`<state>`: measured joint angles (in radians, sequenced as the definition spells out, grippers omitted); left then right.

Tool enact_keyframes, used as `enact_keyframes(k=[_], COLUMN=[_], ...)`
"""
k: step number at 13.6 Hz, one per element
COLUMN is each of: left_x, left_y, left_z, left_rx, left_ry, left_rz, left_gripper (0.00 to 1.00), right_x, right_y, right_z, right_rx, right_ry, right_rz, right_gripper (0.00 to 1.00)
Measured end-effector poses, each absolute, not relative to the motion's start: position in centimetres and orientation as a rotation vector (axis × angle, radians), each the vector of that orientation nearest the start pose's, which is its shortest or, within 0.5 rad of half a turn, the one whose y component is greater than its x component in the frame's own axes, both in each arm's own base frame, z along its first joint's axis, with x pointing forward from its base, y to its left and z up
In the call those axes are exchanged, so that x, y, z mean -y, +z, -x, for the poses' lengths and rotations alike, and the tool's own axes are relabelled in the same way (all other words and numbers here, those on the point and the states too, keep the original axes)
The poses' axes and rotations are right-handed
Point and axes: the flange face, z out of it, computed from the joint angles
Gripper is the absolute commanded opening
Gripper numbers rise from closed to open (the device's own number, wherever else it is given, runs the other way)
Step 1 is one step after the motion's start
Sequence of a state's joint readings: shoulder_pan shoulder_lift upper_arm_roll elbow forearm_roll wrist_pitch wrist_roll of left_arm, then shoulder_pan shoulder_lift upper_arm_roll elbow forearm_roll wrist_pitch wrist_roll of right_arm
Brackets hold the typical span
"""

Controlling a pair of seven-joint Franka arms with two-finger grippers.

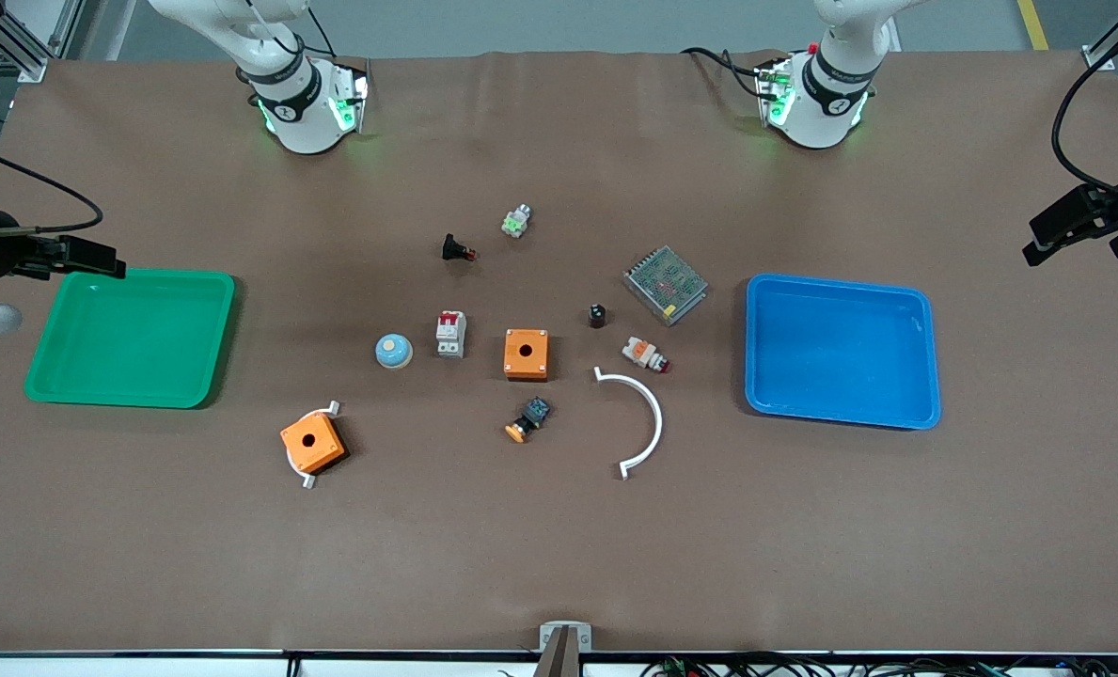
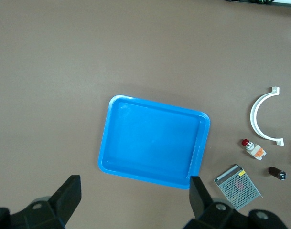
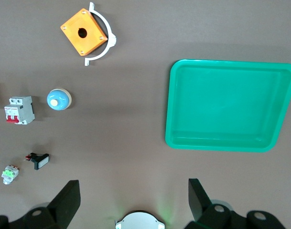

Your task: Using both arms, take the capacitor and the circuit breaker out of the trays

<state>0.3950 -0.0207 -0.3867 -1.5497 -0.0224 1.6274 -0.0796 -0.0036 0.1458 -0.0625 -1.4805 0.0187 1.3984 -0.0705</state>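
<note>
The capacitor [image 1: 597, 315], a tiny black cylinder, stands on the brown table near the middle; the left wrist view shows it lying dark with a shiny end [image 2: 277, 172]. The breaker [image 1: 451, 334] is a white-grey block with red levers, between a blue dome and an orange box, and shows in the right wrist view [image 3: 20, 109]. My left gripper [image 2: 134, 186] hangs open and empty high over bare table beside the blue tray [image 2: 155, 143]. My right gripper [image 3: 134, 187] is open and empty, high over the table. Both hands show in the front view.
A green tray [image 1: 131, 338] lies toward the right arm's end, a blue tray [image 1: 841, 353] toward the left arm's end. Scattered mid-table: two orange boxes [image 1: 526, 354] [image 1: 313, 442], a blue dome [image 1: 393, 351], a mesh-covered unit [image 1: 665, 284], a white arc [image 1: 648, 423], and small button parts.
</note>
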Motion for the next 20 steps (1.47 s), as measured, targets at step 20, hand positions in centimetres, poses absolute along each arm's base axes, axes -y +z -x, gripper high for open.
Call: enact_keyframes(k=[20], left_x=[-0.4], left_y=[64.7], left_z=[-56.1], left_rx=[0.145], left_ry=[-0.140], left_rz=[3.161], left_gripper=[1.00], right_x=[3.0], right_y=[65.4], right_z=[-48.7], right_rx=[0.019], right_ry=[0.102], right_rz=[3.105], right_gripper=[1.00])
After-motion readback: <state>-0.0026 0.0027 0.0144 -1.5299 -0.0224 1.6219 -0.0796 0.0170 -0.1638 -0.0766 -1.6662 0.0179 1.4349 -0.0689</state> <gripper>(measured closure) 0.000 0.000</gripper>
